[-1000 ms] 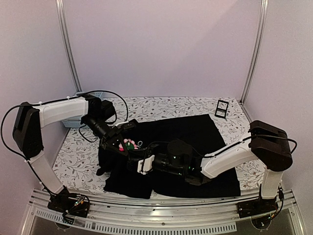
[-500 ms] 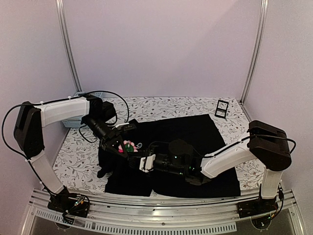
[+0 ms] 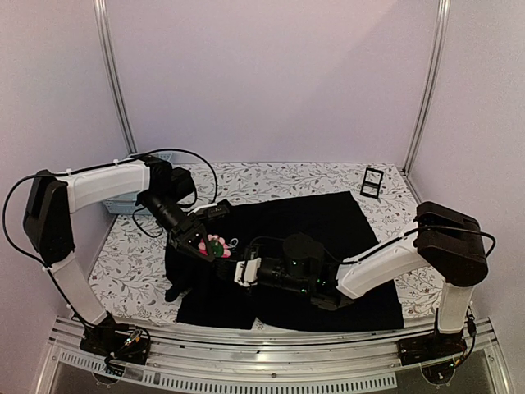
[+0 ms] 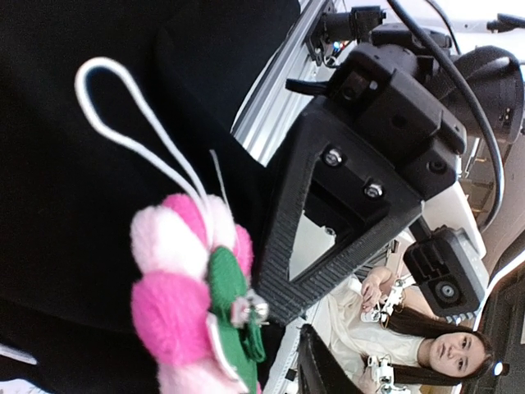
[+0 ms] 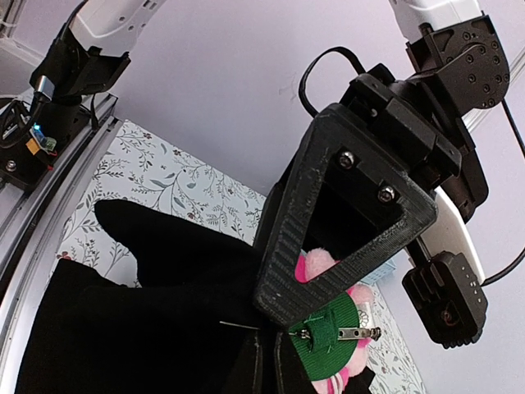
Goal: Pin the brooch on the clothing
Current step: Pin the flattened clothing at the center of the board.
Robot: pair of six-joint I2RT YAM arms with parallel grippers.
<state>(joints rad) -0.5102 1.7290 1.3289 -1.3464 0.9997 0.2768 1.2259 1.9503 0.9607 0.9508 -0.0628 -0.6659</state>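
Starting at the right gripper [image 5: 273, 349], we see its two fingers pressed together. Their tip is against the green felt back of the brooch [image 4: 193, 308], right where the metal pin bar sits. Whether they pinch the needle, a fold of cloth or nothing, we cannot tell.

The left gripper [image 3: 205, 245] meets it head-on from the other side. The brooch sits at its tip, pink petals showing behind one ribbed triangular finger. The second finger is hidden, so we cannot tell whether those jaws clamp the flower or stand apart from it.

A white cord loop [image 4: 123, 135] runs out from the petals, seen against black fabric. In the top view, the brooch and both tips are over the left part of the clothing [image 3: 328, 217], a black shirt spread across the table [image 3: 271, 176] with its floral-patterned cover. The shirt's left edge is rumpled below the left gripper. Well apart, near the table's far right corner, we see a small black stand [image 3: 372, 181].
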